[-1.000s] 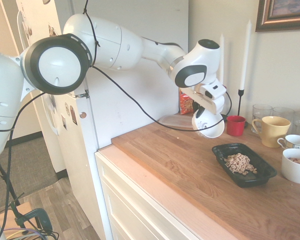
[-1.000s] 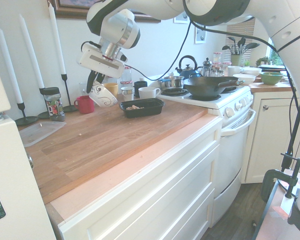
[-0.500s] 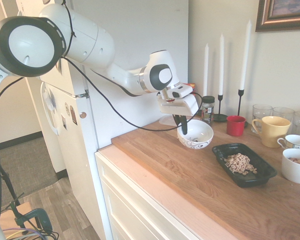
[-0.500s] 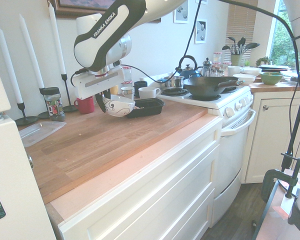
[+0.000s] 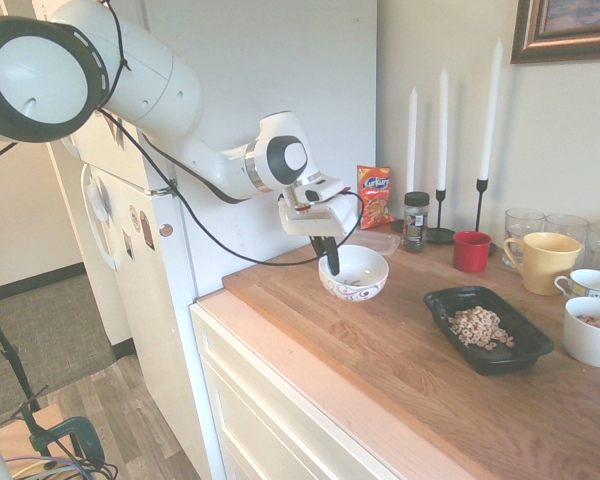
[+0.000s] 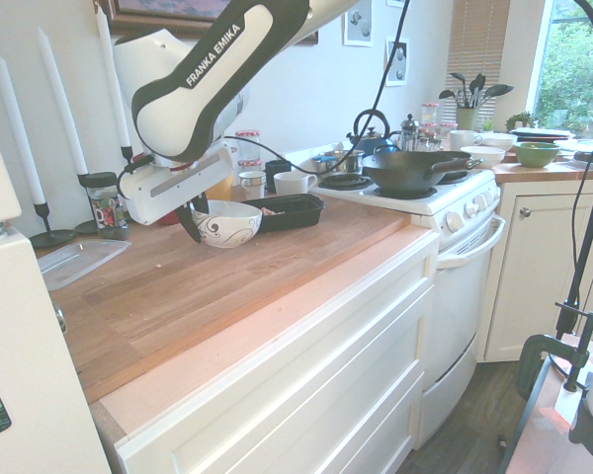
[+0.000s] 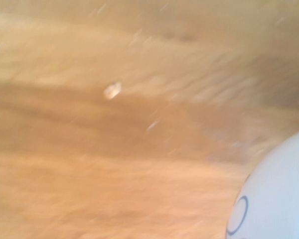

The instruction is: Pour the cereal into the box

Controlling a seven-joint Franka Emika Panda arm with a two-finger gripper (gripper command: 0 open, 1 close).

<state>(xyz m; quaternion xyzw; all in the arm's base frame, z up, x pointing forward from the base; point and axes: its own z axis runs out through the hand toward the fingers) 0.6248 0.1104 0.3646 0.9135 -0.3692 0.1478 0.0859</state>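
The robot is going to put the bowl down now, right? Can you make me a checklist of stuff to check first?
1. Gripper shut on the bowl's rim: ok.
2. Bowl upright, not tipped: ok.
3. Cereal lies in the black box: ok.
4. Bowl empty: looks so in the first exterior view, but a few leftover pieces: cannot tell.
5. Bare wooden counter under the bowl, nothing in the way: ok.
6. Bowl already touching the counter: cannot tell; it looks very low over the wood in both exterior views.
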